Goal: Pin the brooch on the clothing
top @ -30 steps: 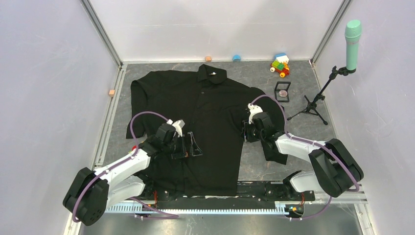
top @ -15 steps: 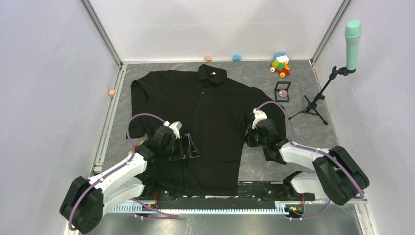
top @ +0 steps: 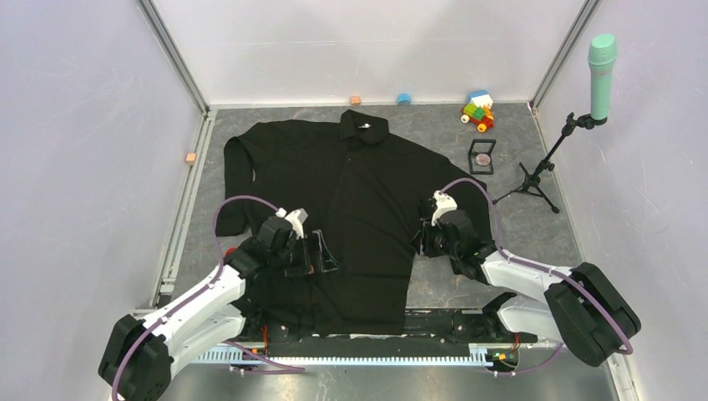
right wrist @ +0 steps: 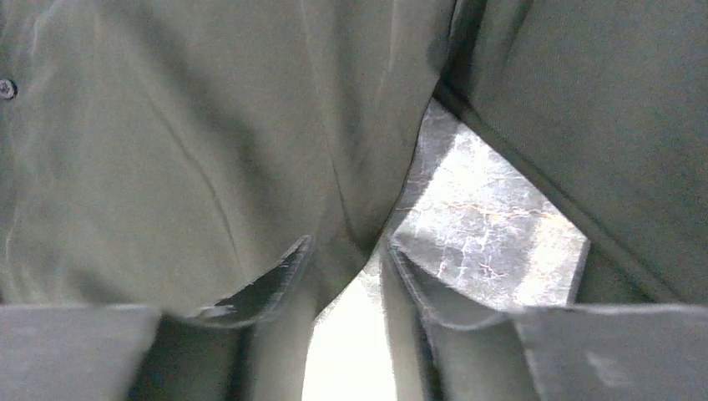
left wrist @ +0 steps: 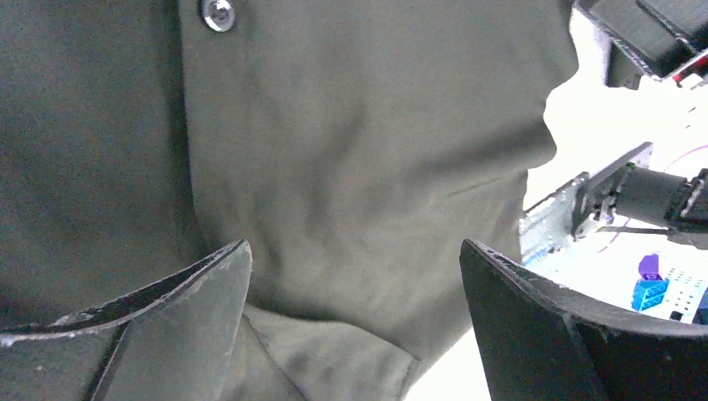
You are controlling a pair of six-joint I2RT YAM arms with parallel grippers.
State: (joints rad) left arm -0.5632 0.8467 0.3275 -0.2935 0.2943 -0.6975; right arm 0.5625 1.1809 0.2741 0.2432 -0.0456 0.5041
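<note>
grey tabletop (top: 206,180) under white walls, with the shirt (top: 367,184) spread across its middle, collar toward the far edge. the brooch (top: 482,158) sits apart from it in a small black frame box (top: 491,147) toward the far right corner, untouched. the left gripper (left wrist: 355,276) hangs over the front panel below a button (left wrist: 219,12), fingers spread wide, holding nothing. the right gripper (right wrist: 346,251) is at the shirt's right side edge, fingers drawn nearly together with the cloth loose beneath them. this looks like laying the shirt flat before fetching the brooch. to do it well — draw that edge low and gently toward the table's right edge, so the front smooths without bunching, while the left presses down to anchor the panel.
</note>
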